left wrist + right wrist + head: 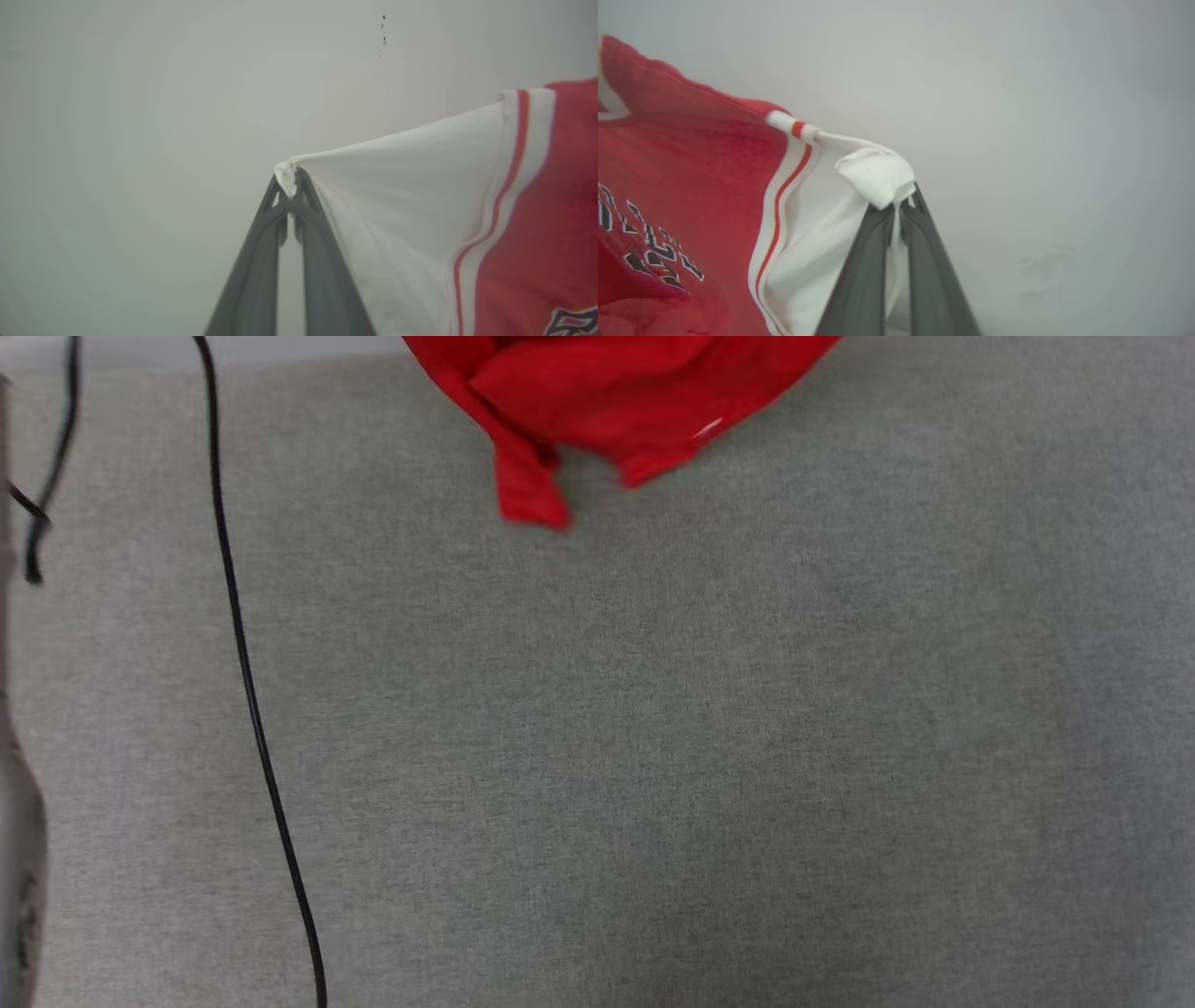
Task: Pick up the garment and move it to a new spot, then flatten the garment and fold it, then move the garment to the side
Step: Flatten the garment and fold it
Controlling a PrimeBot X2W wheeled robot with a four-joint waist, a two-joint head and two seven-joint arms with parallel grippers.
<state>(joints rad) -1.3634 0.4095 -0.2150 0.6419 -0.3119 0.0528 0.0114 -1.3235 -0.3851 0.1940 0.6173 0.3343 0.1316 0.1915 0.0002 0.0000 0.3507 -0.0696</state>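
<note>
The garment's red lower part (607, 401) hangs into the top of the head view, above the grey cloth surface (653, 756). In the left wrist view my left gripper (290, 179) is shut on the tip of a white sleeve (411, 196), which stretches right to the striped trim and red body. In the right wrist view my right gripper (901, 200) is shut on the bunched end of the other white sleeve (875, 175); the red body (691, 177) with black-and-white lettering hangs to the left. The shirt is held up between both grippers.
A black cable (247, 681) runs down the left of the grey surface, and a second cable end (42, 504) dangles at the far left edge. Behind the shirt in both wrist views is a pale plain wall.
</note>
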